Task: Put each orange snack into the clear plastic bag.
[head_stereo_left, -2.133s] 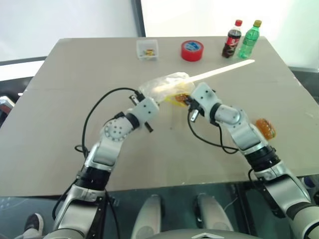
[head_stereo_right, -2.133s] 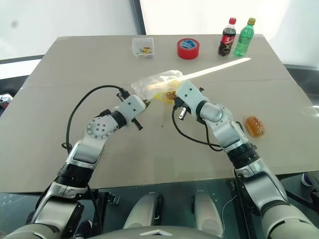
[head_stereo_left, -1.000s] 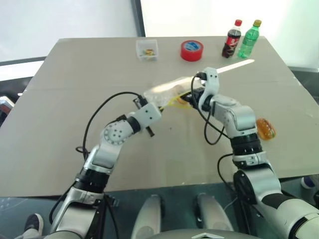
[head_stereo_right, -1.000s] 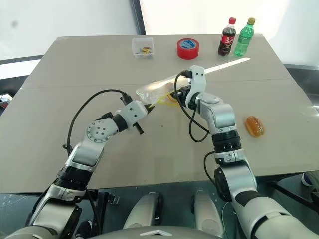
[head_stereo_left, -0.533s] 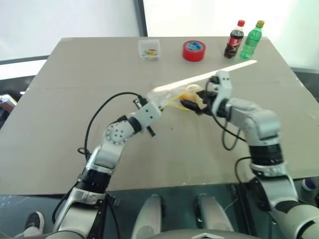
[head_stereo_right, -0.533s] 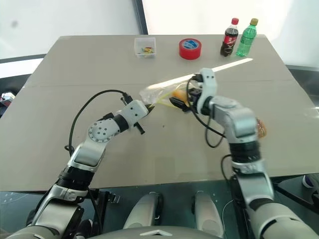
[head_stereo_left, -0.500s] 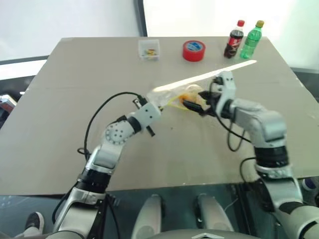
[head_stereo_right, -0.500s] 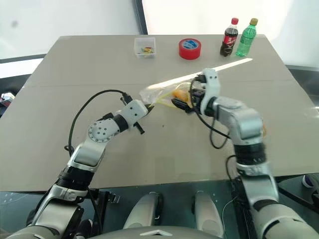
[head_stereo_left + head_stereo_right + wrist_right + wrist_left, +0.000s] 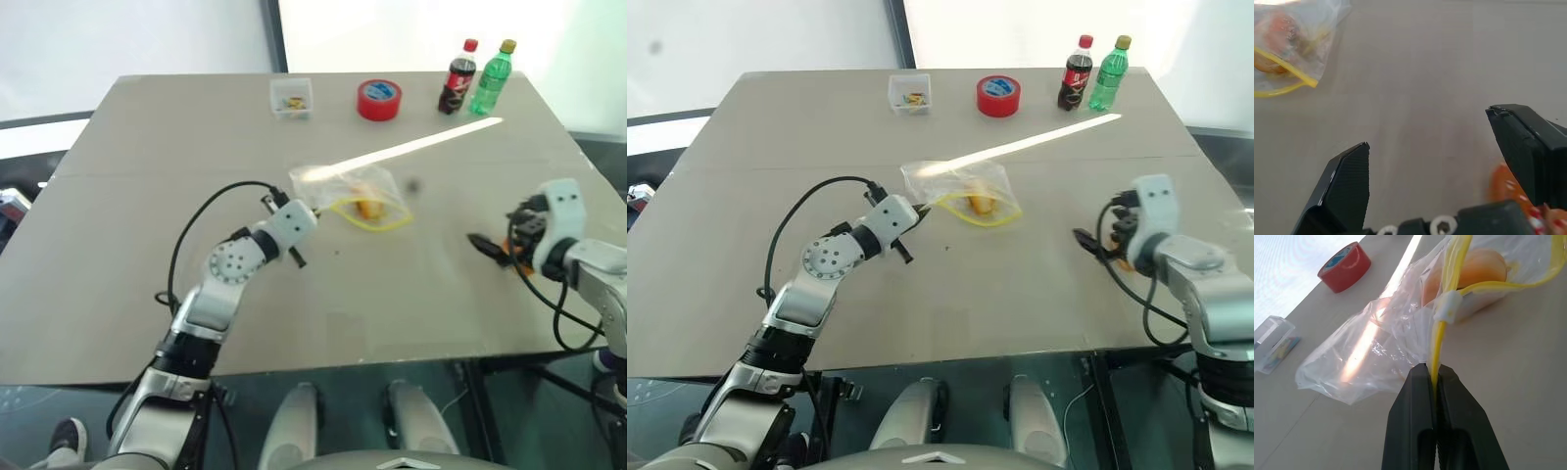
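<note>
L fingers [image 9: 1434,382] clenched on the yellow seal strip of the bag [image 9: 355,196], pinching it at one corner; the strip runs straight up from between the two tips. Bag lies flat on the worktop [image 9: 147,196], just ahead of the L fingers, mouth loop open on the side away from them. One snack [image 9: 367,207] sits inside the bag, just past the L fingertips, behind the seal loop; in the L wrist view it shows as an orange lump [image 9: 1476,269] through the plastic.

R fingers [image 9: 1440,171] released, spread wide, nothing between them. They hang over bare worktop, well apart from the bag, which lies far ahead of the R tips and off to one side. Second snack [image 9: 1508,188] lies on the worktop right beside one R finger, at its base, outside the gap; whether it touches the finger – can't tell. In the head view it's mostly hidden behind the R hand [image 9: 490,244], only a bit of orange showing.

Far edge of the worktop, well beyond both sets of fingers: small clear box [image 9: 291,98], red tape roll [image 9: 378,99], cola bottle [image 9: 457,77] and green bottle [image 9: 492,77] standing upright just beside each other. Strip of sunlight [image 9: 421,144] runs across the worktop to the bag.
</note>
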You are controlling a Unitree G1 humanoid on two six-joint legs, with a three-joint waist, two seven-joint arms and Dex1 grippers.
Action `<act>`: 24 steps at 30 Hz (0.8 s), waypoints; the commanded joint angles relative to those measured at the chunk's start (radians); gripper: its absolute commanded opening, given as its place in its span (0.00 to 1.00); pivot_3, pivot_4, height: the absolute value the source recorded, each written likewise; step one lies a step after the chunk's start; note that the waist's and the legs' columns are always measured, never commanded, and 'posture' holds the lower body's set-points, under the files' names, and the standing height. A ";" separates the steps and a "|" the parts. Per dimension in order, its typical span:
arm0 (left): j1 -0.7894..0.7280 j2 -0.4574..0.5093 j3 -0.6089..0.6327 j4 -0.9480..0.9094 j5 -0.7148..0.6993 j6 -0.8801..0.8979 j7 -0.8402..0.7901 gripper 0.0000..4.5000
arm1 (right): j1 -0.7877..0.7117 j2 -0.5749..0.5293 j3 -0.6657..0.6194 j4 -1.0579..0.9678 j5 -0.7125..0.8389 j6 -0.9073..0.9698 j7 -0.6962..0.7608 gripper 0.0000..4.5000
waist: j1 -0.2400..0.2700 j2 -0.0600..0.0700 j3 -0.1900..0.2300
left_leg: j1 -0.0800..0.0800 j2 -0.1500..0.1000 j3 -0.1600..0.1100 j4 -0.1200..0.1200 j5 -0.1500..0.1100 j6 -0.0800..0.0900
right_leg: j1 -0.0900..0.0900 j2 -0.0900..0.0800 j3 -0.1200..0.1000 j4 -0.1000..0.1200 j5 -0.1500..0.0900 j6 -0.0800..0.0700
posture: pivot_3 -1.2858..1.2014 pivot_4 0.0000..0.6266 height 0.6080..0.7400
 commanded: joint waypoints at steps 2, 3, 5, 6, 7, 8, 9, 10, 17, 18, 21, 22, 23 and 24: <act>-0.005 0.006 0.014 -0.014 -0.013 -0.013 -0.001 0.00 | 0.044 -0.012 -0.094 -0.043 -0.016 0.016 -0.050 0.98 | -0.001 0.000 0.000 | 0.000 0.000 0.000 0.001 0.000 0.000 | 0.001 0.000 0.000 0.000 0.000 0.000 | 0.52 0.24 1.00; -0.006 0.007 0.014 -0.012 -0.013 -0.014 -0.002 0.00 | 0.054 -0.011 -0.101 -0.045 -0.015 0.023 -0.054 0.98 | -0.002 0.000 0.000 | 0.000 0.000 0.001 0.001 0.000 0.000 | 0.001 0.000 0.001 0.000 0.000 0.000 | 0.52 0.24 1.00; -0.009 0.008 0.013 -0.009 -0.013 -0.016 -0.005 0.00 | 0.081 -0.004 -0.117 -0.045 -0.009 0.046 -0.061 0.98 | -0.001 0.000 0.000 | 0.001 0.000 0.000 0.001 0.000 0.000 | 0.001 0.000 0.001 0.000 0.000 0.000 | 0.52 0.24 1.00; -0.009 0.008 0.012 -0.008 -0.013 -0.016 -0.007 0.00 | 0.090 0.001 -0.123 -0.043 -0.001 0.055 -0.060 0.98 | 0.000 0.000 0.000 | 0.001 0.000 0.000 0.001 0.000 0.000 | 0.001 0.000 0.001 0.000 0.000 0.000 | 0.52 0.24 1.00; -0.010 0.009 0.012 -0.007 -0.013 -0.017 -0.008 0.00 | 0.093 0.013 -0.133 -0.042 0.014 0.070 -0.058 0.98 | 0.000 0.000 0.000 | 0.001 0.000 0.000 0.001 0.000 0.000 | 0.001 0.000 0.001 0.000 0.000 0.000 | 0.52 0.24 1.00; -0.010 0.008 0.011 -0.006 -0.013 -0.018 -0.008 0.00 | 0.089 0.035 -0.151 -0.040 0.034 0.092 -0.060 0.98 | -0.001 0.000 0.000 | 0.001 0.000 0.000 0.001 0.000 0.000 | 0.001 0.000 0.001 0.000 0.000 0.000 | 0.52 0.24 1.00; -0.011 0.008 0.010 -0.005 -0.013 -0.018 -0.009 0.00 | 0.083 0.050 -0.162 -0.037 0.048 0.105 -0.062 0.98 | -0.002 0.000 0.000 | 0.001 0.000 0.001 0.001 0.000 0.000 | 0.001 0.000 0.001 0.000 0.000 0.000 | 0.52 0.24 1.00; -0.013 0.007 0.008 -0.003 -0.012 -0.019 -0.010 0.00 | 0.079 0.060 -0.166 -0.027 0.056 0.111 -0.063 0.98 | -0.002 0.000 0.000 | 0.001 0.000 0.001 0.001 0.000 0.000 | 0.001 0.000 0.001 0.000 0.000 0.000 | 0.52 0.24 1.00; -0.016 0.005 0.004 -0.002 -0.008 -0.022 -0.012 0.00 | 0.062 0.065 -0.150 0.055 0.050 0.069 -0.080 0.92 | -0.001 0.000 0.000 | 0.001 0.000 0.000 0.001 0.000 0.000 | 0.002 0.000 0.001 0.000 0.000 0.000 | 0.52 0.24 1.00; -0.015 0.005 0.004 -0.003 -0.007 -0.022 -0.011 0.00 | 0.063 0.059 -0.144 0.060 0.048 0.061 -0.078 0.86 | -0.001 0.000 0.000 | 0.001 0.000 0.000 0.001 0.000 0.000 | 0.002 0.000 0.001 0.000 0.000 0.000 | 0.52 0.24 1.00; -0.010 0.006 0.007 -0.008 -0.007 -0.020 -0.009 0.00 | 0.058 0.058 -0.138 0.071 0.049 0.048 -0.080 0.62 | -0.002 0.000 0.000 | 0.001 0.000 0.000 0.001 0.000 0.000 | 0.002 0.000 0.001 0.000 0.000 0.000 | 0.52 0.24 1.00; -0.008 0.007 0.008 -0.011 -0.007 -0.019 -0.008 0.00 | 0.056 0.058 -0.135 0.073 0.049 0.044 -0.081 0.52 | -0.002 0.000 0.000 | 0.001 0.000 0.001 0.001 0.000 0.000 | 0.002 0.000 0.001 0.000 0.000 0.000 | 0.52 0.24 1.00; -0.006 0.006 0.009 -0.013 -0.008 -0.016 -0.007 0.00 | 0.054 0.053 -0.128 0.074 0.047 0.033 -0.078 0.41 | -0.002 0.000 0.000 | 0.001 0.000 0.001 0.001 0.000 0.000 | 0.002 0.000 0.001 0.000 0.000 0.000 | 0.52 0.24 1.00; -0.004 0.006 0.010 -0.015 -0.008 -0.014 -0.006 0.00 | 0.052 0.048 -0.119 0.074 0.044 0.019 -0.074 0.26 | -0.002 0.000 0.000 | 0.001 0.000 0.001 0.001 0.000 0.000 | 0.002 0.000 0.001 0.000 0.000 0.000 | 0.52 0.24 1.00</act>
